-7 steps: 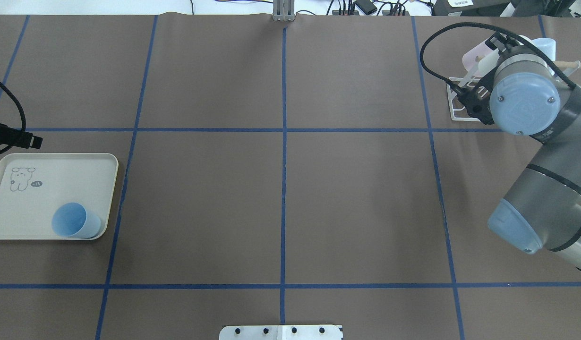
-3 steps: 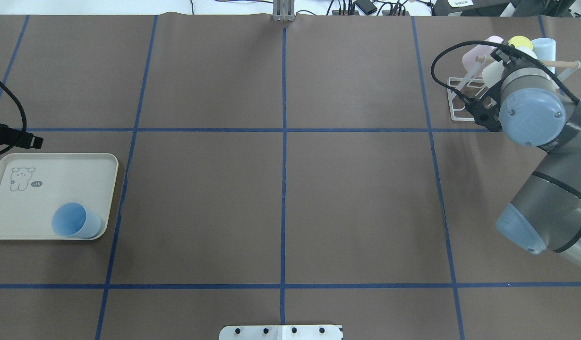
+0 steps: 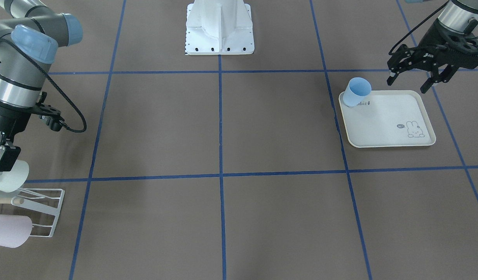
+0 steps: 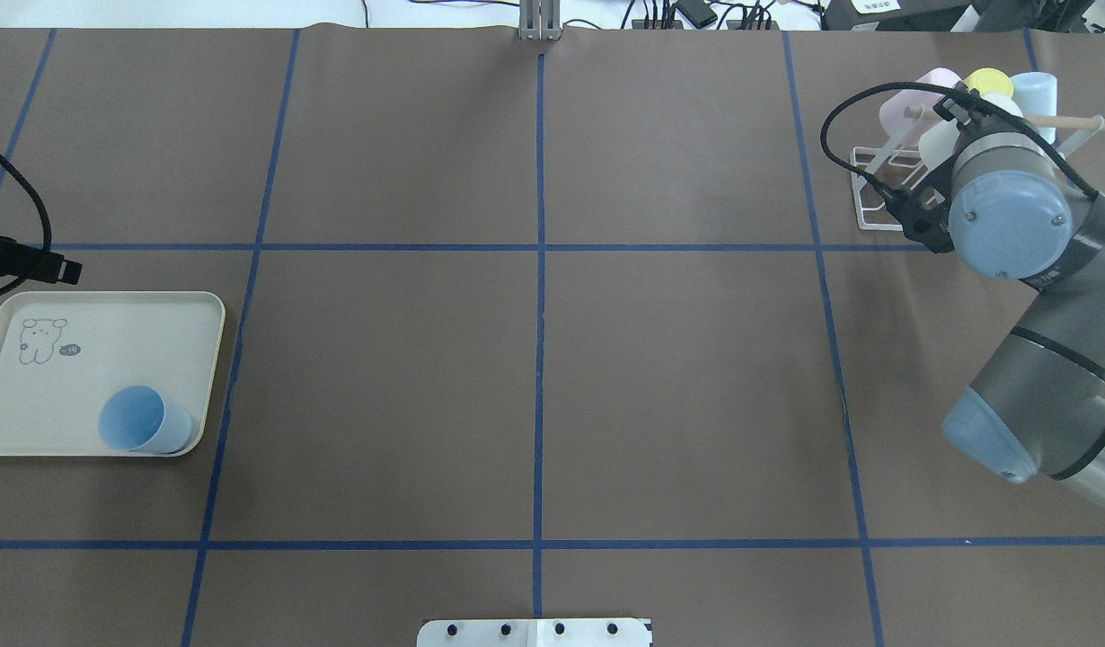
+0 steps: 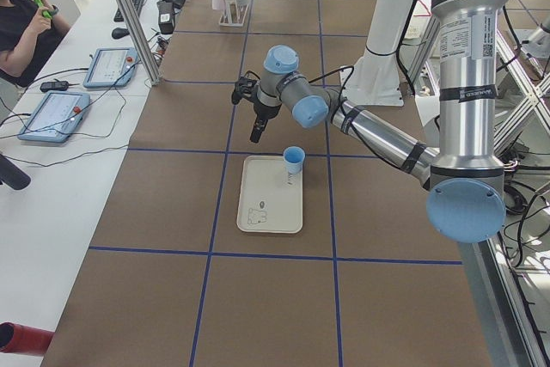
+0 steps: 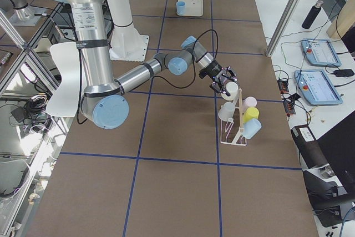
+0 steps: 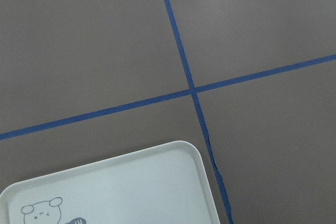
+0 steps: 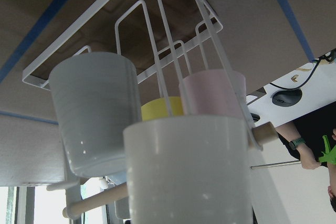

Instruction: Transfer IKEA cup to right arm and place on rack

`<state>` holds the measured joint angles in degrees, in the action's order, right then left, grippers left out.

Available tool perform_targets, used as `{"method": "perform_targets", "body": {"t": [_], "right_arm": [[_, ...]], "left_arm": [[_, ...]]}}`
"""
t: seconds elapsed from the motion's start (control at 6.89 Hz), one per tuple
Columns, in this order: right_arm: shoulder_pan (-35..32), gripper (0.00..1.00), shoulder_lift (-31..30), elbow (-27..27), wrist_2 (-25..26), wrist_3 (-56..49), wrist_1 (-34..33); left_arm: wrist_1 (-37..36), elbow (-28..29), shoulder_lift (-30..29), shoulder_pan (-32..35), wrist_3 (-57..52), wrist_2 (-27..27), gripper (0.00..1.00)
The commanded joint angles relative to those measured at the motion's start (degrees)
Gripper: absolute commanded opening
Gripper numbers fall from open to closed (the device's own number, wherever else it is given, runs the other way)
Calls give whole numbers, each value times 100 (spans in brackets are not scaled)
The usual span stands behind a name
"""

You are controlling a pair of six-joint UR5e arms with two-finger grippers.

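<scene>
My right gripper is at the white wire rack and is shut on a white cup, held tilted against the rack's prongs and wooden dowel. The cup fills the bottom of the right wrist view and hides the fingers. In the overhead view the wrist covers the gripper. A light-blue cup stands at a corner of the cream rabbit-print tray. My left gripper is open and empty, hovering just off the tray's edge, apart from the blue cup.
The rack also holds a second white cup, a pink cup, a yellow cup and a pale blue cup. The right arm's thick black cable loops out beside the rack. The robot base stands mid-table.
The right arm has moved slightly down and toward the robot, uncovering more of the cups on the rack; the white cup moved with it. The left gripper and blue cup have not moved.
</scene>
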<state>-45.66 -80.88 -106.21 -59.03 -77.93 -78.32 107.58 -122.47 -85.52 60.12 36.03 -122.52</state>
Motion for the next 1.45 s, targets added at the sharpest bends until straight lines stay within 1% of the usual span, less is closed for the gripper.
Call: {"method": "perform_targets", "body": {"t": [0.0, 0.58, 0.87, 1.02, 1.31], "right_arm": [[13, 4, 2, 82, -12, -3, 1], [31, 8, 64, 328, 5, 14, 10], [57, 13, 81, 373, 14, 40, 10], [74, 19, 99, 399, 23, 41, 10], [171, 43, 125, 513, 23, 14, 10]], "left_arm": [[0, 39, 0, 0, 0, 0, 100], [0, 57, 0, 0, 0, 0, 100], [9, 66, 0, 0, 0, 0, 100], [9, 66, 0, 0, 0, 0, 100], [9, 66, 0, 0, 0, 0, 100]]}}
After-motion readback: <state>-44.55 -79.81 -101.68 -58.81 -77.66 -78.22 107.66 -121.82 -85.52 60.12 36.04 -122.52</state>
